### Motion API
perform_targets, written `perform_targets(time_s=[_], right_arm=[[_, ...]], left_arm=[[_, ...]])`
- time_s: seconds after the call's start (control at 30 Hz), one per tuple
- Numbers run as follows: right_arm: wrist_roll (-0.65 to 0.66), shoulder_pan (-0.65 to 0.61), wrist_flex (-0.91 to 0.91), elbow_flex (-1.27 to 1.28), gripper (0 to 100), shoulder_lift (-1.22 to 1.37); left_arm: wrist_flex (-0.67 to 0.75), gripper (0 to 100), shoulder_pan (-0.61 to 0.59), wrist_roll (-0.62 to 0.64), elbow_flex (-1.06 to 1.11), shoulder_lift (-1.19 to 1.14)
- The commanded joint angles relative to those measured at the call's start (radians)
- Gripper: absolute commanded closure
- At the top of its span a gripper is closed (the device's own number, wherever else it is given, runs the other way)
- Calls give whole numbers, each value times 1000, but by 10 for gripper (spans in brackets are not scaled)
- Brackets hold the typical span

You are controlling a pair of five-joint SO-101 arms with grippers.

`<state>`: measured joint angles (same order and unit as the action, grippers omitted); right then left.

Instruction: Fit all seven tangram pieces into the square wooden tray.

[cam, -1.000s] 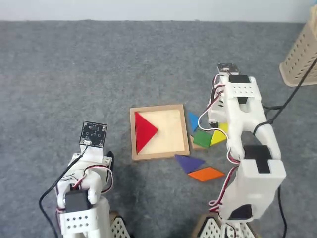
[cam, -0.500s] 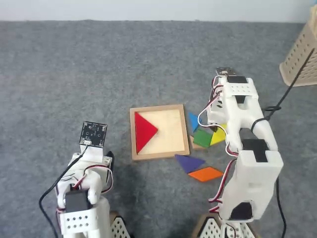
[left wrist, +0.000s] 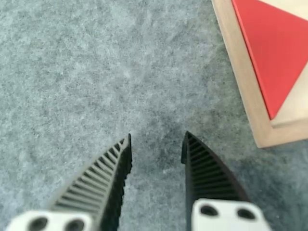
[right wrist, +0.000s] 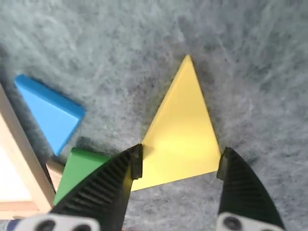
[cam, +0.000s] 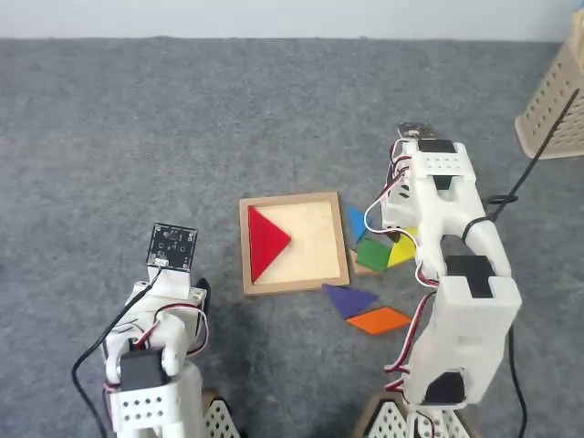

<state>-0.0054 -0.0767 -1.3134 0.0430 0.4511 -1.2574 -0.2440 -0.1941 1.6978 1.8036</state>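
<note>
Right wrist view showed the right gripper (right wrist: 180, 161) spread, straddling the yellow triangle (right wrist: 182, 127), apex pointing away. The left gripper (left wrist: 156, 144) gaped over carpet (left wrist: 72, 72) at the tray's (cam: 245, 251) 7 o'clock.

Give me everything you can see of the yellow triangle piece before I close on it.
The yellow triangular piece is a thin, smooth, evenly coloured block lying flat on the grey carpet. It looks whole and unmarked. The open right gripper straddles its widest end, one fingertip at each side; whether they touch it is unclear. A green piece lies close to one corner, the meeting hidden by a finger.
</note>
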Motion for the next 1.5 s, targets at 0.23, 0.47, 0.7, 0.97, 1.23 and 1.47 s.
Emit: perform_targets(time_s=[0.23, 0.47, 0.7, 0.97, 1.23, 1.47], right_arm=[[-267, -8, -36, -8, 717, 36], [-290, -7, -39, -25, 727, 44], [-272, -4, -28, -9, 846, 35], [2, 64, -59, -183, 850, 44], [-23, 62, -196, -190, 846, -119], [-55, 64, 64, 267, 773, -392]], left_arm=[[-5, 832, 0, -5, -12, 6], [-5, 832, 0, -5, -12, 6], [-5, 832, 0, -5, -12, 6], [-5, 832, 0, -5, -12, 6], [-5, 832, 0, -5, -12, 6], [-5, 832, 0, -5, -12, 6]])
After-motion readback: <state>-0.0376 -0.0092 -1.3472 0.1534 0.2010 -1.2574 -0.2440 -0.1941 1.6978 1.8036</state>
